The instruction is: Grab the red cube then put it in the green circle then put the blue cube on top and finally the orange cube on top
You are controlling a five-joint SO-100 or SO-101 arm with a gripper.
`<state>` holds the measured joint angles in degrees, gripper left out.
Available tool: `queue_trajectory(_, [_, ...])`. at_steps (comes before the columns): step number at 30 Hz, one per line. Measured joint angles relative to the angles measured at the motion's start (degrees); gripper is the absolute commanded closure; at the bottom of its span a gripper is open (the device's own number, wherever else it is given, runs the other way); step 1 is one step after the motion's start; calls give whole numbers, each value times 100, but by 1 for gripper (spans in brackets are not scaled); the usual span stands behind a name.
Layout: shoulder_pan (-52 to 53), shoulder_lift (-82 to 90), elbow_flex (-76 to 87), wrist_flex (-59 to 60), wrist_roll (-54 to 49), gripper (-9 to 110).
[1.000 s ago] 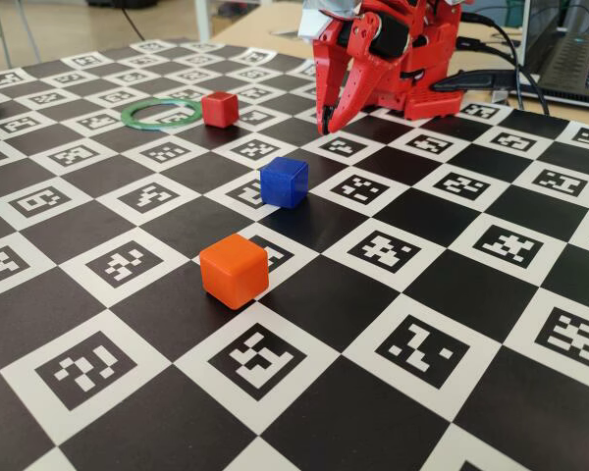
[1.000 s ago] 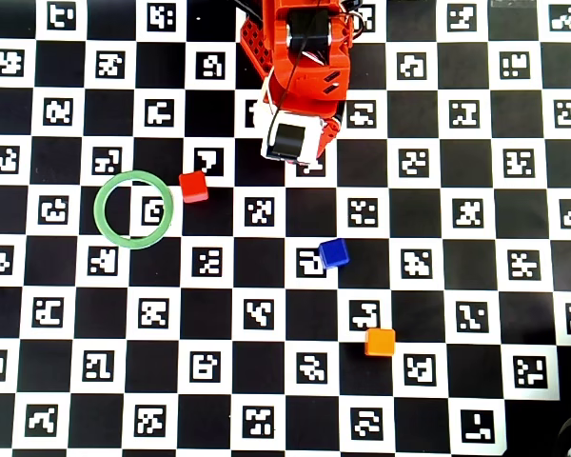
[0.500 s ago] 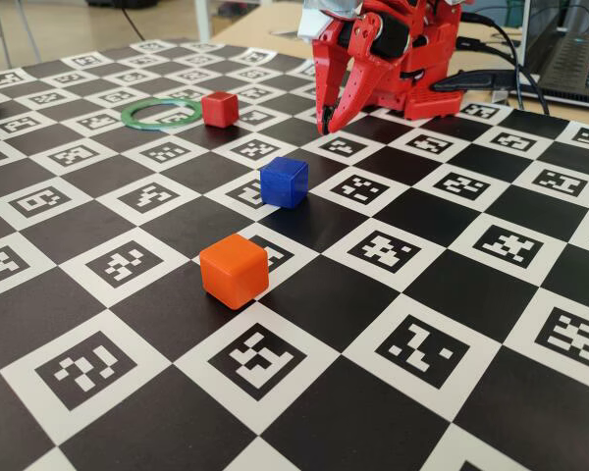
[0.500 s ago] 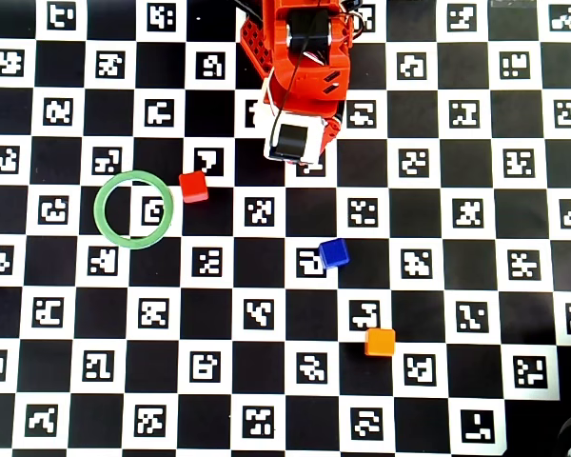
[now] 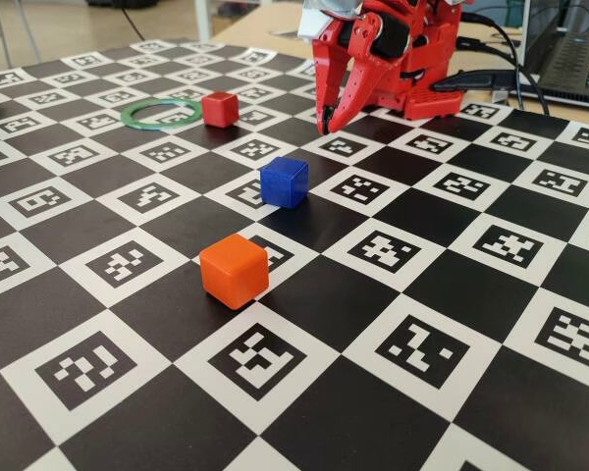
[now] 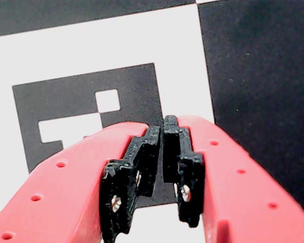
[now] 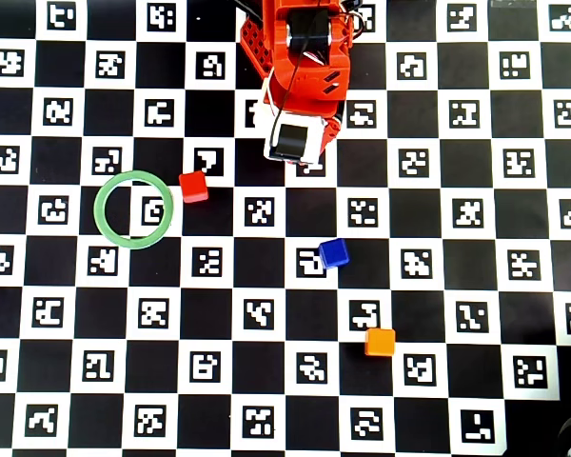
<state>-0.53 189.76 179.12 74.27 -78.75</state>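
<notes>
Grasp light, rigid red cube [image 7: 193, 186], left of frame centre, across opposite flat faces; gripper [image 6: 163, 132] closed, empty.

In the overhead view we see the red cube [image 7: 193, 186] just right of the green circle [image 7: 133, 209], outside it; the blue cube [image 7: 333, 252] lies further right, the orange cube [image 7: 380, 342] below-right of that.

Surface: checkerboard marker mat [image 7: 76, 381] | red cube [image 7: 193, 187] just outside green circle [image 7: 133, 209], nearest the fingers [image 5: 326, 118] | blue cube [image 7: 334, 253] farther | orange cube [image 7: 380, 342] farthest
</notes>
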Motion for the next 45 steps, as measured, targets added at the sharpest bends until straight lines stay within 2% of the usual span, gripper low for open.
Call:
queue_trajectory(34, [-88, 0, 0, -9, 9, 107])
queue_trajectory(40, [-132, -642, -281, -281, 580, 107])
queue_trajectory(45, [-141, -2145, -1723, -299, 1371, 107])
